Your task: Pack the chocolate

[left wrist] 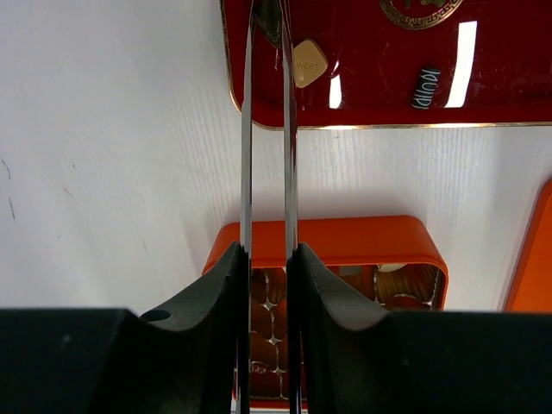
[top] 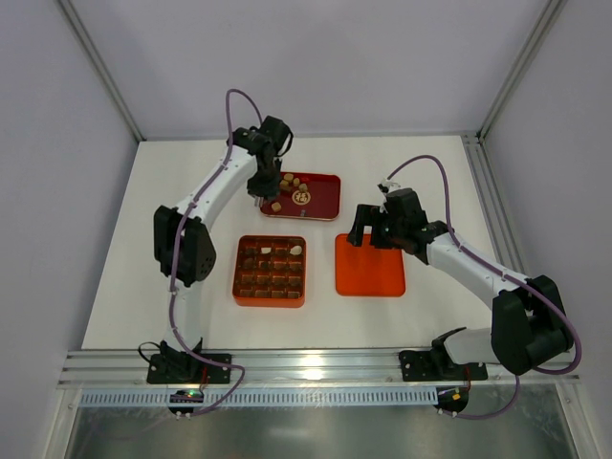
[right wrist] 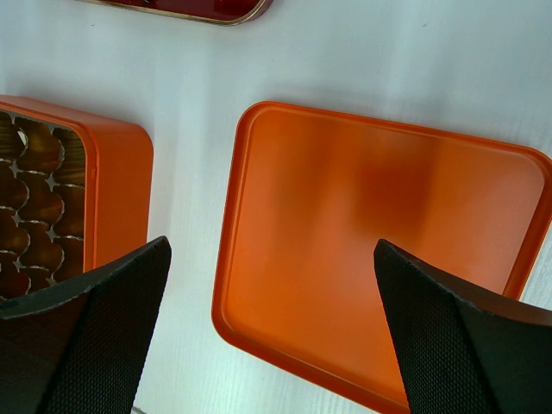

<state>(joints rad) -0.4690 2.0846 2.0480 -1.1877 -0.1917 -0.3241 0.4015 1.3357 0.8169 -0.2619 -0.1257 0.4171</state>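
Observation:
Several small chocolates (top: 285,182), brown and cream, lie in a dark red tray (top: 328,182) at the back. My left gripper (top: 260,197) reaches into the tray's left end. In the left wrist view its long thin blades (left wrist: 267,21) stand nearly together with a dark brown chocolate (left wrist: 271,19) between the tips. A cream chocolate (left wrist: 309,63) and a dark striped one (left wrist: 425,87) lie just beside it. The orange grid box (top: 270,271) holds a cream piece (top: 296,251) at its far right. My right gripper (top: 368,229) is open and empty above the orange lid (top: 369,265).
The lid (right wrist: 379,250) lies flat, inside up, right of the box (right wrist: 121,172), with a narrow strip of white table between them. The red tray's rim (right wrist: 198,10) lies beyond them. The frame's walls stand at the table's back and sides.

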